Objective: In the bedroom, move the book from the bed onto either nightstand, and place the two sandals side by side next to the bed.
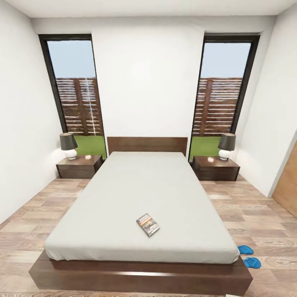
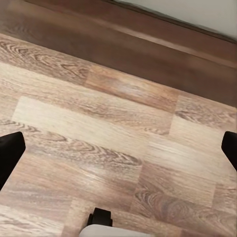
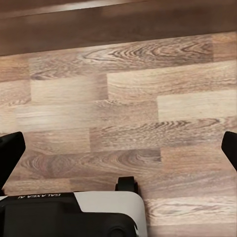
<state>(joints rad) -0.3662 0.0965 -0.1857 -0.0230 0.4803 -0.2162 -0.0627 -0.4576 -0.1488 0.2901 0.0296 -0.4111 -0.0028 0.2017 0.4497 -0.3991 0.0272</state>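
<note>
"GALAXEA" (inverted) on robot base (image 3: 69,212).

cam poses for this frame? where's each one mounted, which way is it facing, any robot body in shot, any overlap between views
Head: on the robot's head at the foot of the bed, facing its headboard; the book lies on the mattress and two sandals on the floor.
Left wrist: on the left arm, facing down at the floor; left gripper fingers spread wide, base corner below.
Right wrist: same downward look; right gripper open, base below.
Shared: both wrist views show plank floor meeting the dark bed frame.
</note>
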